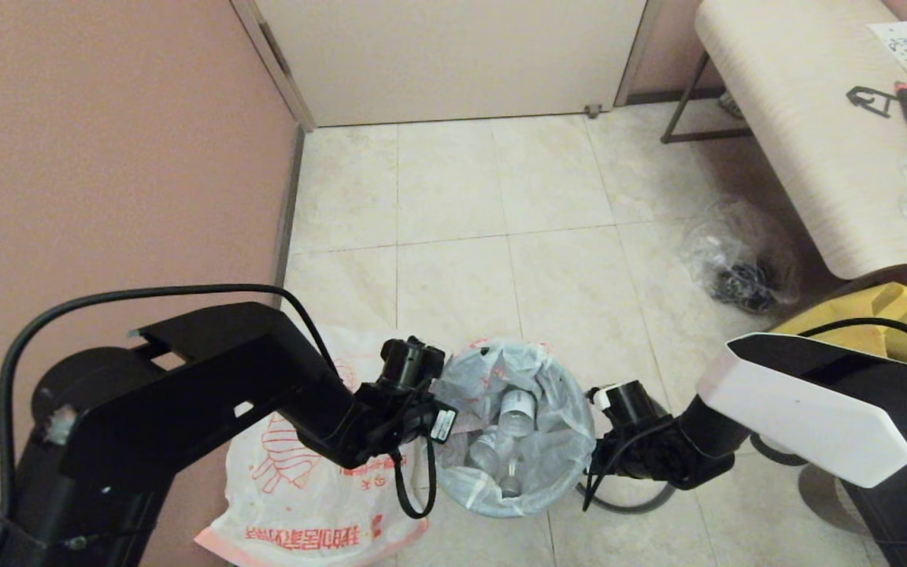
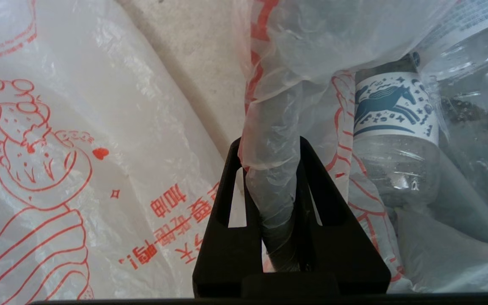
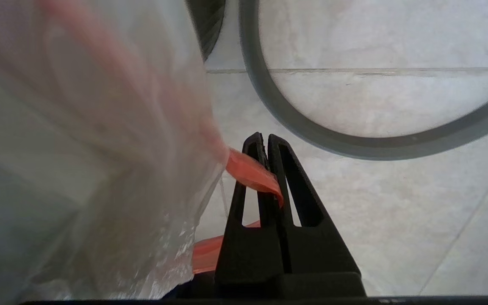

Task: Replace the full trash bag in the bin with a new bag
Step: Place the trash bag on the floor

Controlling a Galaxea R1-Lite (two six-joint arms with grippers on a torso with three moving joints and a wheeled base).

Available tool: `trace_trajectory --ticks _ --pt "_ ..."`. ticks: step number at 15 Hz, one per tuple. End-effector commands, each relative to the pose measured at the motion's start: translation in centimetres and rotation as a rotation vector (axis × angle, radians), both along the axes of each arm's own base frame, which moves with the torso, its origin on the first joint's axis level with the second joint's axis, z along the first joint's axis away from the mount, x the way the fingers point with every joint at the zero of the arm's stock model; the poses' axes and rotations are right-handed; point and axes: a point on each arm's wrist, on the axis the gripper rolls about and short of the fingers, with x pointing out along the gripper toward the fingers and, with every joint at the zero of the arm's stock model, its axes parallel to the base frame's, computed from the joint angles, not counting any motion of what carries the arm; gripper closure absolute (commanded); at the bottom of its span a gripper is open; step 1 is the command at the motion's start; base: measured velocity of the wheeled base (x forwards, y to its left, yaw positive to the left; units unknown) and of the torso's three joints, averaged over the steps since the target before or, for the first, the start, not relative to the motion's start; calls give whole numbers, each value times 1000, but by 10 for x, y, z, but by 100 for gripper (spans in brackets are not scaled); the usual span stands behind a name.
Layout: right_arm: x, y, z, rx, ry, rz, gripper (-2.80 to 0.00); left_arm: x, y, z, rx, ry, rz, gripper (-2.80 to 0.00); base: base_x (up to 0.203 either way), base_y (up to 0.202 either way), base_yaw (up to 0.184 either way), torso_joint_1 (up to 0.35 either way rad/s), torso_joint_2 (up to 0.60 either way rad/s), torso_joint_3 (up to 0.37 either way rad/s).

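The full trash bag (image 1: 510, 429), white and translucent with clear bottles inside, sits in the bin and folds over its rim. Only a strip of the bin's black wall (image 3: 208, 25) shows. My left gripper (image 1: 444, 425) is at the bin's left rim, shut on a bunched fold of the full bag (image 2: 269, 127) with something dark behind the plastic. My right gripper (image 1: 597, 441) is at the right rim, shut on the bag's pink-orange band (image 3: 250, 171). The new bag (image 1: 304, 488), with its red cartoon (image 2: 36, 140), lies flat on the floor left of the bin.
A thin dark-grey ring (image 3: 311, 133) lies on the tiles right of the bin, under my right arm. A clear bag of dark items (image 1: 737, 264), a yellow tote (image 1: 890, 311) and a table (image 1: 808, 118) stand to the right. A pink wall (image 1: 107, 157) runs along the left.
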Motion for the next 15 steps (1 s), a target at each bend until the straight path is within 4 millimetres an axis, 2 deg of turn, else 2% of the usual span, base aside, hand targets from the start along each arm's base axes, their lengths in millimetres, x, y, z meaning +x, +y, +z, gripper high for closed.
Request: trace_trajectory --ticks 1,4,10,15 --pt "-3 -3 10 3 -13 -9 0 0 -3 -7 14 3 5 0 0 0 0 0 0 0" --pt "-7 -9 21 17 -86 -24 0 2 -10 -13 25 -64 34 0 0 0 0 0 0 0" --pt "-13 -18 46 13 -181 -7 0 0 -15 2 27 -108 46 0 0 0 0 0 0 0" --pt "-11 -25 36 -15 -161 -6 0 6 -11 33 17 -186 101 0 0 0 0 0 0 0"
